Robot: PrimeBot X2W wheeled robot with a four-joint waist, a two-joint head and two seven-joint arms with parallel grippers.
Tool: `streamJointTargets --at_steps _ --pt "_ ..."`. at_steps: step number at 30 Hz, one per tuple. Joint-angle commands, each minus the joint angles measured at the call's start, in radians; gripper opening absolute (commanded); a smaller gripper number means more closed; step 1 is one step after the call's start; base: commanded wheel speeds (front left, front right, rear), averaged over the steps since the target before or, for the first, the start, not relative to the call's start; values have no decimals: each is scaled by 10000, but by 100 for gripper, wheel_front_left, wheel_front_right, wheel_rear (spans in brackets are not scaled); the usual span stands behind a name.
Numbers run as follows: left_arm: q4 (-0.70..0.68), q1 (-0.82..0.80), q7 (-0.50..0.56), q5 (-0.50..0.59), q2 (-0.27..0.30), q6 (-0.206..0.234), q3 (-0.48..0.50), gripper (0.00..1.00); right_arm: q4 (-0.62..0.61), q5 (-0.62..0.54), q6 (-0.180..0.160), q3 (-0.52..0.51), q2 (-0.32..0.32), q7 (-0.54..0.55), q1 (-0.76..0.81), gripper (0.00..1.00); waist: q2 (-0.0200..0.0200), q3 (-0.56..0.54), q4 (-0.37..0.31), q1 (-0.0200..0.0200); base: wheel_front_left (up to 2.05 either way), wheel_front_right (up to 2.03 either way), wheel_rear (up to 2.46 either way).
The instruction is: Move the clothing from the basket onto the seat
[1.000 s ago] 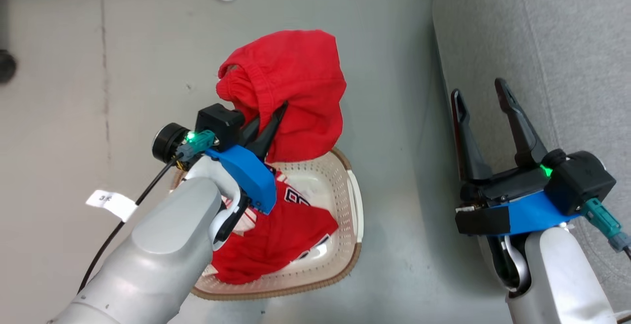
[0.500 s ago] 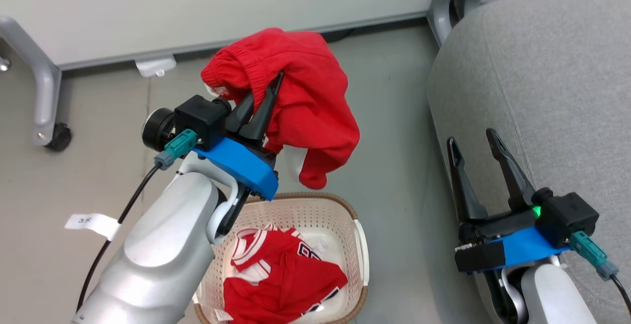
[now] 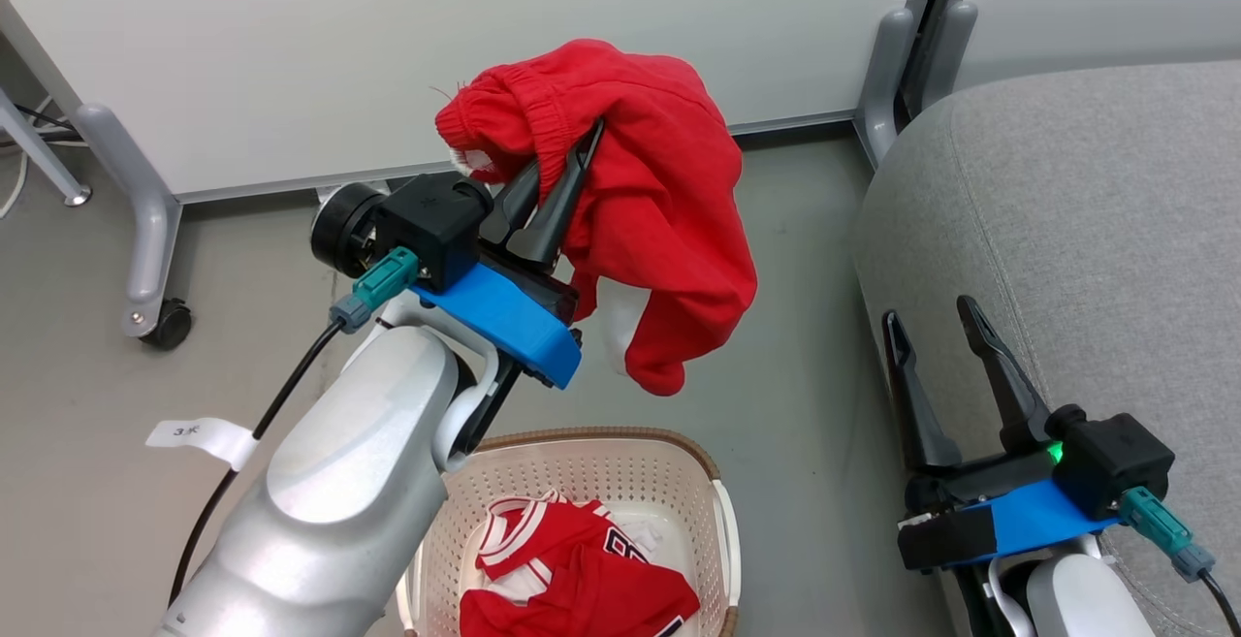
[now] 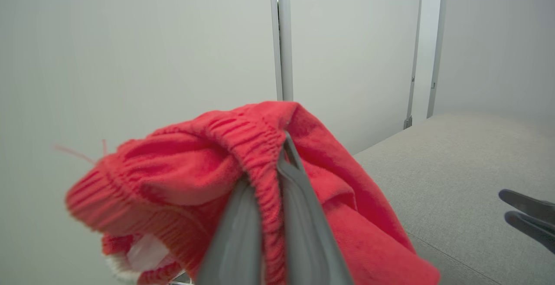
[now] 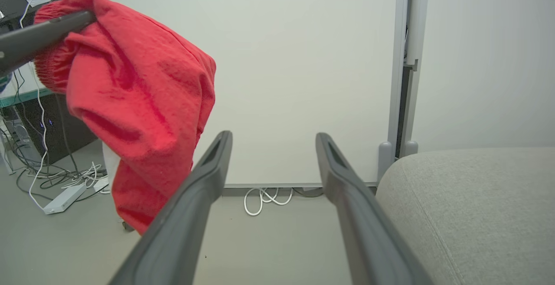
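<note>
Above the basket [image 3: 620,482], clear of its rim, the left claw [image 3: 572,154] is clamped on the elastic waistband of a pair of red shorts [image 3: 669,201] — its two dark fingers are pressed together with the gathered band between them. The shorts hang bunched below the grip with a white patch showing underneath. Their lowest fold is in the air over the basket's far side, touching nothing. Behind them stands a pale partition panel [image 3: 388,55] on a grey leg with a black wheel [image 3: 170,324].

Down in the basket, which sits on the grey floor [image 3: 805,395], lies a red jersey [image 3: 591,589] with white striped trim and part of a black-and-white numeral showing.

Off to the right is the light grey seat [image 3: 1086,230], well apart from the hanging shorts. The right claw [image 3: 931,312] sits low beside the seat's rounded edge — fingers spread wide apart, empty, tips pointing toward the panel.
</note>
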Motion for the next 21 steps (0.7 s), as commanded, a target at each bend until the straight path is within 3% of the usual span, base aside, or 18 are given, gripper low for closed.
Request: streamJointTargets --at_steps 1,8,13,21 --pt "-38 -51 -47 27 -31 -59 9 0 -88 -25 5 53 -22 -33 98 100 -1 -39 20 2 0 0 0" --pt "-55 -44 -47 40 -48 -71 -20 0 -569 -366 5 657 -20 -31 -293 100 -1 -86 69 2 0 0 0" --pt "-92 -131 -48 81 -105 -76 -21 0 -684 -688 5 1803 -19 -33 -772 100 -1 -14 148 2 0 0 0" --pt "-141 -369 -48 152 -375 -75 -127 0 226 -1383 5 2796 -111 -33 -1738 100 -1 205 391 2 0 0 0"
